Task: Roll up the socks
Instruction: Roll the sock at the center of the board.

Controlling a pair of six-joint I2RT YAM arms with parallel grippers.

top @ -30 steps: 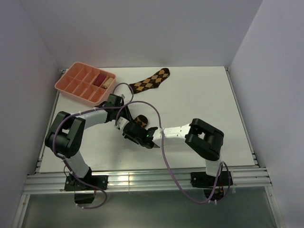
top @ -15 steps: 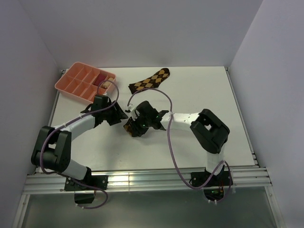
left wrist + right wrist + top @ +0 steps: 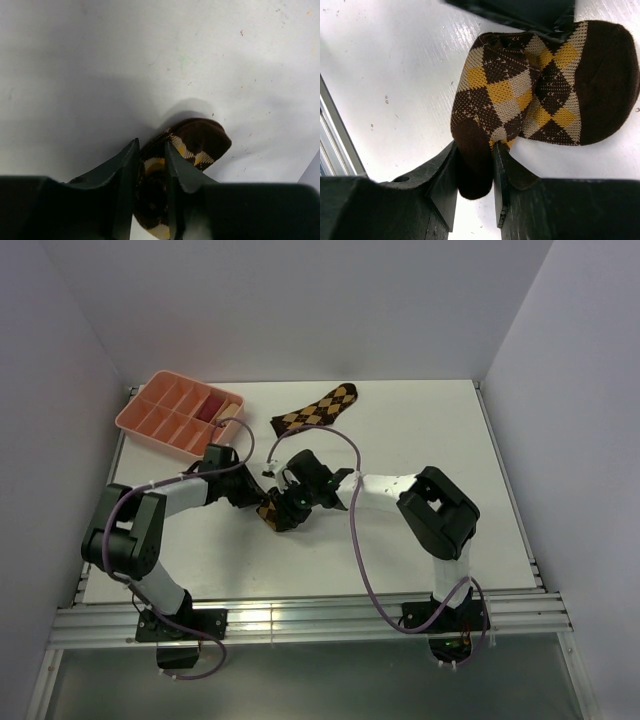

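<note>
One dark brown argyle sock (image 3: 274, 512) lies bunched in the middle of the white table, between both grippers. My left gripper (image 3: 262, 502) is closing on one end of it; its fold shows between the fingers in the left wrist view (image 3: 192, 142). My right gripper (image 3: 285, 512) is shut on the sock's dark brown end (image 3: 475, 170), with the diamond-patterned part (image 3: 520, 95) spread beyond the fingers. The second argyle sock (image 3: 318, 410) lies flat at the back of the table, apart from both grippers.
A pink divided tray (image 3: 150, 420) stands at the back left, with a reddish roll (image 3: 212, 406) and a beige roll (image 3: 229, 412) in its right compartments. Purple cables loop over both arms. The table's front rail (image 3: 300, 615) runs along the near edge.
The right gripper has stayed nearly in place. The left gripper has closed in on the sock's other end and is about to grip it.
</note>
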